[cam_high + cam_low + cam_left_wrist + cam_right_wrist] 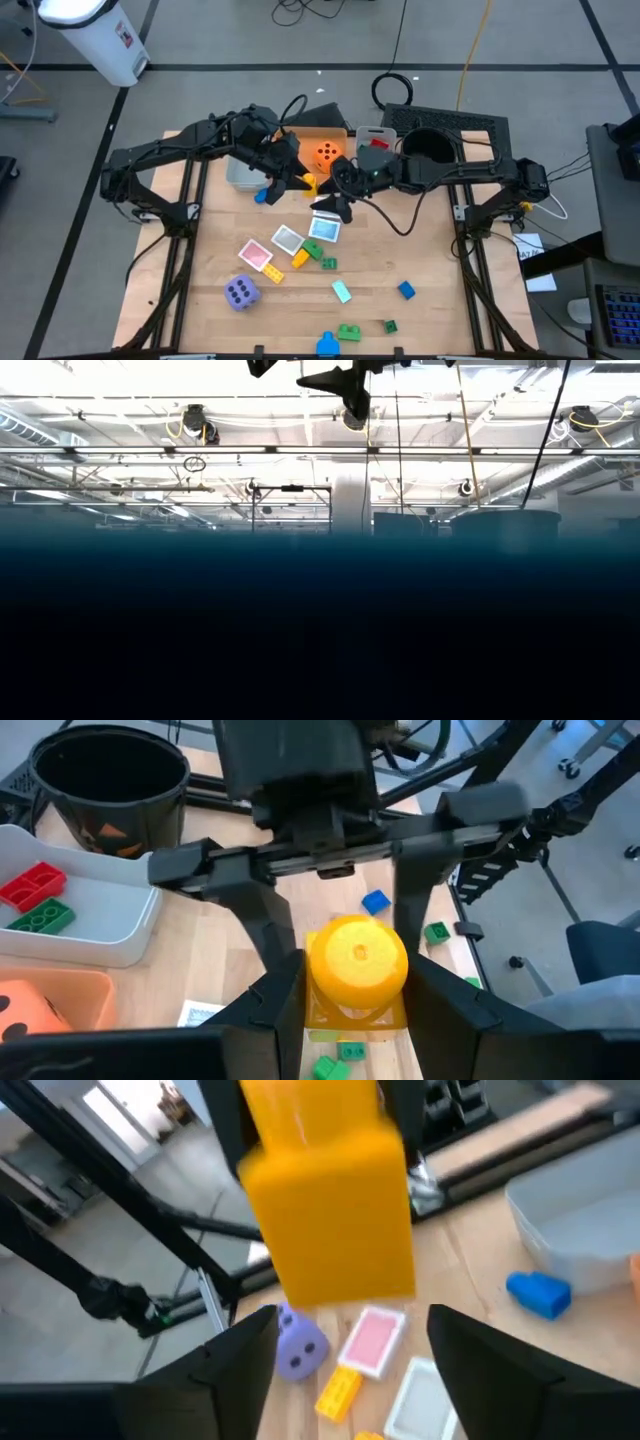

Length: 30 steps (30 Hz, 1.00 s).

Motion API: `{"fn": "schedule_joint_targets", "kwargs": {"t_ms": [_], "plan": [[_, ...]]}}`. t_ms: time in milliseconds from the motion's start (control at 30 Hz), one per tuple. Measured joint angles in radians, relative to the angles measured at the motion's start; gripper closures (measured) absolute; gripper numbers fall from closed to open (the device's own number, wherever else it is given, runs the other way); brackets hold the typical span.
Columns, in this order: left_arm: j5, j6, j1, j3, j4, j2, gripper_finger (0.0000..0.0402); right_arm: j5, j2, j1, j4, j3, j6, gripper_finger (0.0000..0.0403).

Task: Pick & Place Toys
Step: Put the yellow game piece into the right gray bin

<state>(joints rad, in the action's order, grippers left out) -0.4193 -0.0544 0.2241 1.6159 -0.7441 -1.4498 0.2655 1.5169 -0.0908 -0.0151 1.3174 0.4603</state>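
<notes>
Industrial hall: ceiling trusses (300, 450), concrete floor (250, 40)

Both arms reach inward and meet just above the middle of the high view.

The left gripper (300, 180) comes in from the upper left, its jaws closed on a yellow brick (357, 965). The right gripper (335, 205) comes in from the right and faces it, its jaws standing apart to either side of that brick without pressing it. In the low view only dark fingertips show at the top edge.

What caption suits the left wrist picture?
Left gripper clamps a yellow brick facing the open right gripper.
</notes>
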Motion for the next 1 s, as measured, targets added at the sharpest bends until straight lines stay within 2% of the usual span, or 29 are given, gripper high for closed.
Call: {"fn": "schedule_joint_targets", "kwargs": {"t_ms": [233, 467, 633, 933, 1000], "plan": [[0.0, 0.0, 0.0, 0.0, 0.0, 0.0, 0.0263, -0.003, -0.002, -0.008, -0.124, 0.0, -0.007, 0.012], [0.0, 0.0, 0.0, 0.0, 0.0, 0.0, 0.0263, -0.03, -0.002, -0.02, -0.123, 0.0, -0.014, 0.0132], [0.0, -0.001, 0.0, 0.0, 0.002, -0.001, 0.0263, -0.055, -0.002, -0.02, -0.123, 0.0, -0.029, 0.0164], [0.005, -0.018, 0.001, -0.001, 0.013, -0.002, 0.0263, -0.054, -0.002, -0.019, -0.108, 0.0, -0.048, 0.0276], [0.005, -0.02, 0.002, -0.001, 0.013, -0.002, 0.0263, -0.054, -0.002, -0.019, -0.107, 0.0, -0.057, 0.0287]]}}
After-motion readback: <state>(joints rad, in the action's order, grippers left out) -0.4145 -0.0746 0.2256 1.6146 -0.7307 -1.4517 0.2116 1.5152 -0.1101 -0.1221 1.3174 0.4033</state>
